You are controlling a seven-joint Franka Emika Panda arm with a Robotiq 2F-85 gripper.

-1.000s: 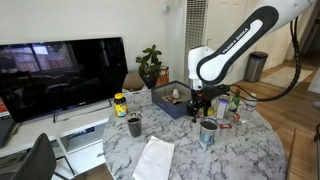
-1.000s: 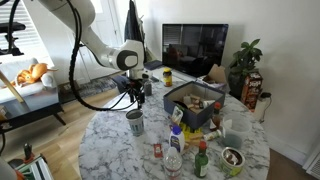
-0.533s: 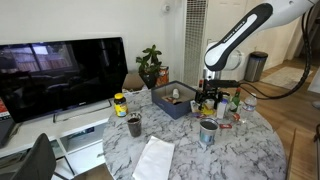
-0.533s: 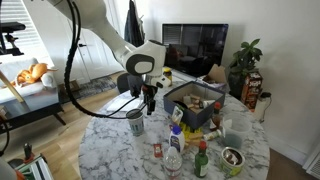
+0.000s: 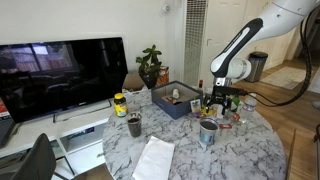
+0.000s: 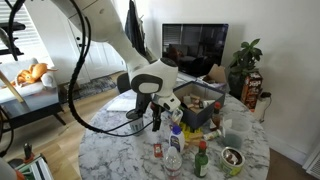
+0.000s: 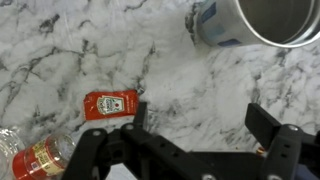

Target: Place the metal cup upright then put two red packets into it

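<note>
On the round grey-veined marble table, the shiny silver cylindrical metal cup stands upright, well in from the rim, and the black two-finger gripper hangs over the bare marble beside it, jaws spread wide and empty. A small flat red packet lies just beside one fingertip, with a clear red-labelled bottle near it. The wrist view shows the cup's open mouth, while an exterior view adds a cluttered blue tray behind the gripper and a white paper sheet near the table's edge.
</note>
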